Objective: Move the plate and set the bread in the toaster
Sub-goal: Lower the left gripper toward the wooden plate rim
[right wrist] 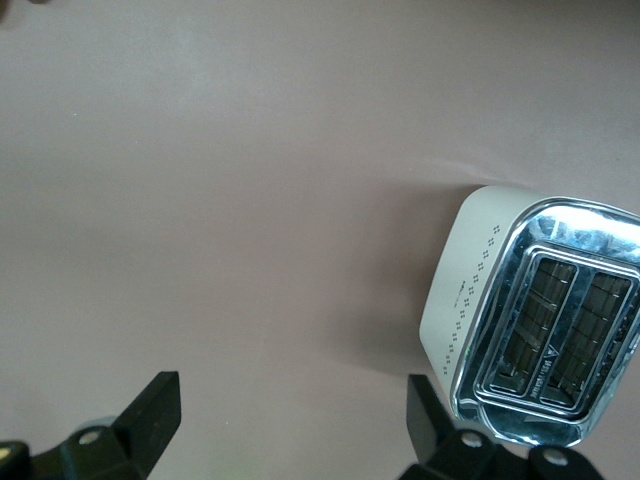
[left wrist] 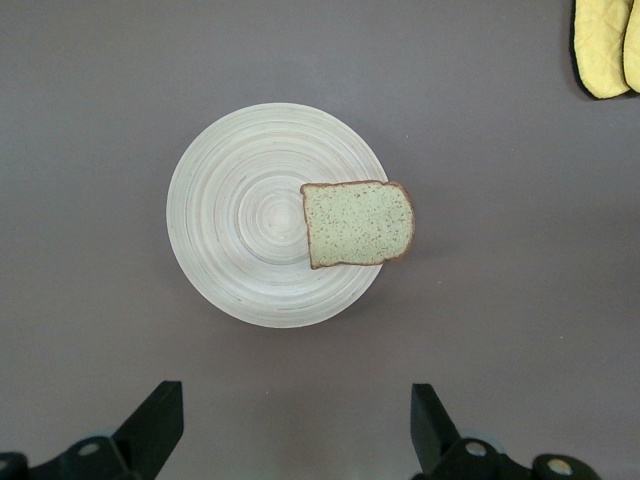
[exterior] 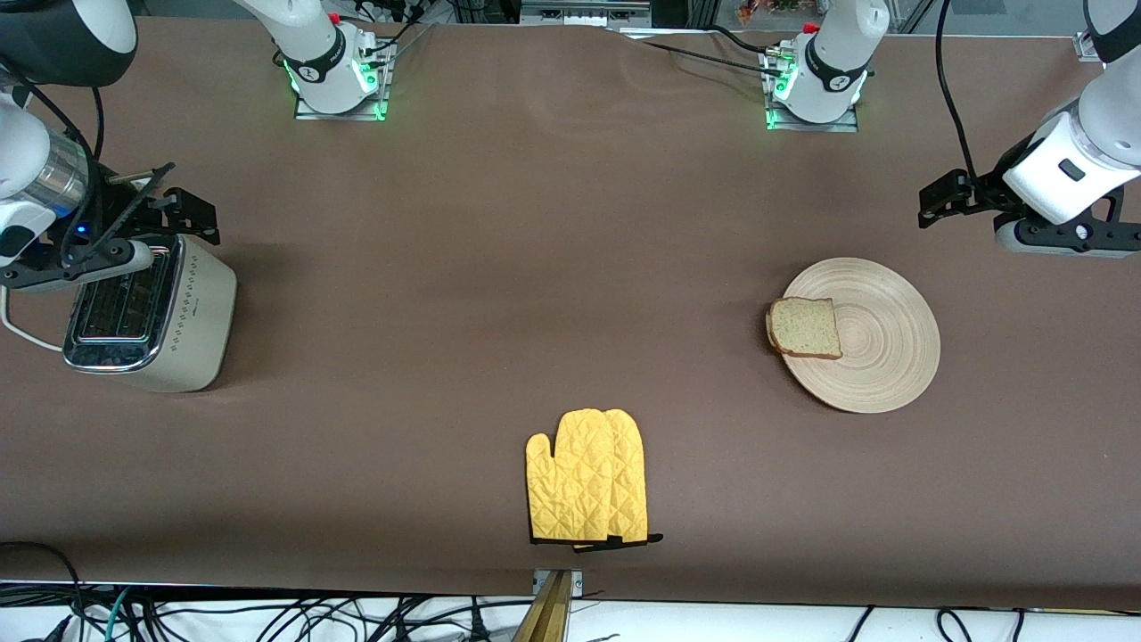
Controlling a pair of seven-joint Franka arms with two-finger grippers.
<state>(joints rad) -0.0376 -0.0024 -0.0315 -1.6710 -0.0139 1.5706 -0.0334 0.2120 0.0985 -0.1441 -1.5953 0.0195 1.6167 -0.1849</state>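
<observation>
The pale wooden plate [exterior: 882,357] lies toward the left arm's end of the table. The slice of speckled bread [exterior: 805,328] lies on it, overhanging the rim on the side toward the table's middle. Both show in the left wrist view: plate [left wrist: 240,220], bread [left wrist: 357,223]. My left gripper [exterior: 949,198] [left wrist: 297,430] hangs open and empty over bare table just off the plate's rim. The cream toaster [exterior: 192,312] [right wrist: 470,280] stands at the right arm's end, slots empty. My right gripper [exterior: 174,209] [right wrist: 295,425] is open and empty over the table beside the toaster.
A yellow oven mitt [exterior: 588,477] [left wrist: 605,45] lies mid-table, near the front camera's edge. The toaster's white cord [exterior: 18,330] trails off toward the table's end. Brown tabletop stretches between toaster and plate.
</observation>
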